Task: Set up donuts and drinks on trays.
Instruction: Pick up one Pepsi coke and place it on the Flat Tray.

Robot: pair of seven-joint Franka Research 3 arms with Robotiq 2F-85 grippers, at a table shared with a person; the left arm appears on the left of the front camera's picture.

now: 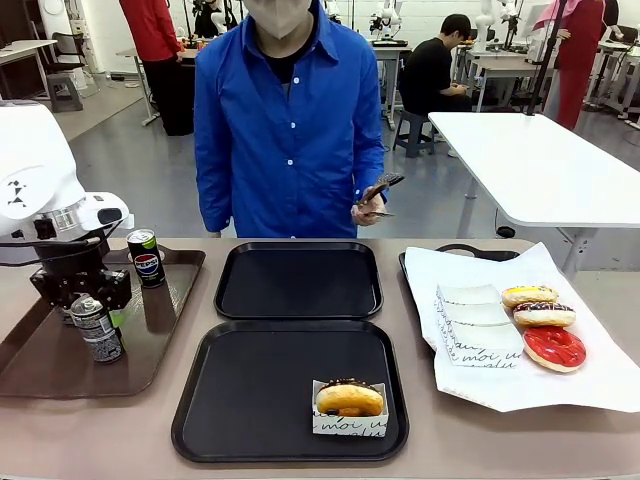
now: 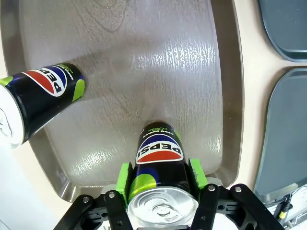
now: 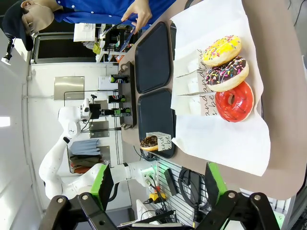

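Gripping a Pepsi can [image 2: 159,151] on the brown tray [image 2: 144,72] with my left gripper [image 2: 161,175], clamped snug; right gripper [image 3: 158,182] sits wide open, empty.

Table [image 1: 100,440] with brown tray [image 1: 40,360], near black tray [image 1: 250,390], far black tray [image 1: 298,280]

Our white left arm [image 1: 35,165] comes in at the upper left of the front picture and bends down, with its wrist pointing at the table. Our left gripper [image 1: 97,322] is low at the left side there, and in the left wrist picture its two green pads [image 2: 123,178] squeeze a drink can [image 2: 160,155] from both sides. Our right gripper [image 3: 159,184] is at the bottom of the right wrist picture, its green fingers [image 3: 104,184] spread wide apart.
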